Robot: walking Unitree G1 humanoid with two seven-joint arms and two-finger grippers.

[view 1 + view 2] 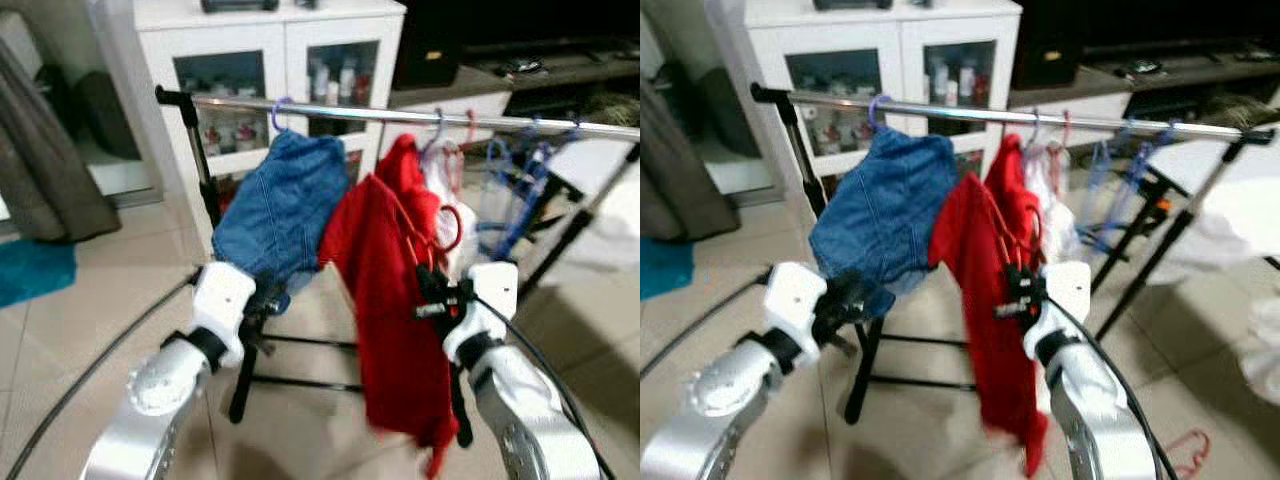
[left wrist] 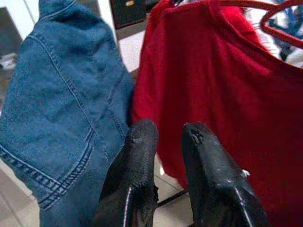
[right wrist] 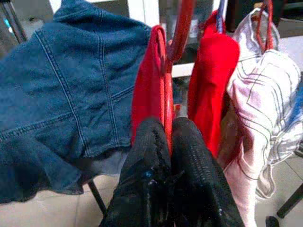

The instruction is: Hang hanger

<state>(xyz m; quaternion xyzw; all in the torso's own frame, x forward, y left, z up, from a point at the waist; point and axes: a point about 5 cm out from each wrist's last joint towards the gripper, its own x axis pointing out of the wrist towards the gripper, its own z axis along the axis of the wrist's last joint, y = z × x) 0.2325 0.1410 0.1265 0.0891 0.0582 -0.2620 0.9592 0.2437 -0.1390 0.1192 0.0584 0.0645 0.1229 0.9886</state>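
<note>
We have the red hanger (image 3: 166,90) pinched between the closed fingers of the right end effector (image 3: 169,137), a red shirt (image 1: 395,310) draped on it, held below the rail (image 1: 400,114). Carry step; hook not yet on. Next we judge: lift, set the hook over the rail between the denim garment (image 1: 280,210) and the hung red garment (image 3: 213,66). Tight gap. Left end effector (image 2: 163,142) slightly parted, empty, near the denim. White cabinet (image 1: 270,40) behind.

Rail (image 1: 400,112) free btwn denim garment (image 1: 280,205) & red shirt (image 1: 385,290); right of that, hangers crowd it.
</note>
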